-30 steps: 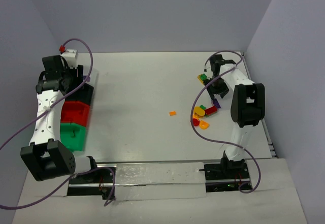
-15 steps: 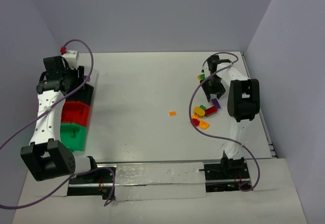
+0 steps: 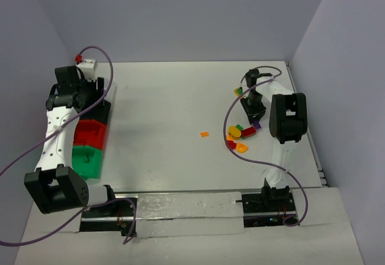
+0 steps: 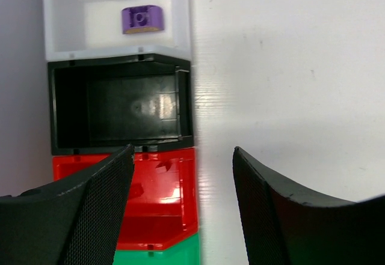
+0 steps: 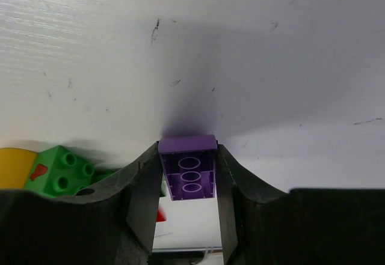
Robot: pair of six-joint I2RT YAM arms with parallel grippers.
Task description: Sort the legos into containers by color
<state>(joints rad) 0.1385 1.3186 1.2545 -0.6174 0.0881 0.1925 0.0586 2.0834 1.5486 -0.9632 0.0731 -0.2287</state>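
Observation:
My right gripper is shut on a purple lego brick, held underside toward the camera, just above the table. In the top view this gripper is at the far edge of the lego pile, and the purple brick shows beneath it. My left gripper is open and empty above the row of containers: white bin holding one purple lego, black bin, red bin, green bin. In the top view the left gripper hovers over the bins' far end.
Loose legos lie by the right arm: yellow, red, red, orange, green. A small orange piece lies alone mid-table. A green lego and a yellow one sit left of my right fingers.
My right gripper has moved nearer, down to the pile, and closed on the purple brick. My left gripper has shifted slightly over the bins.

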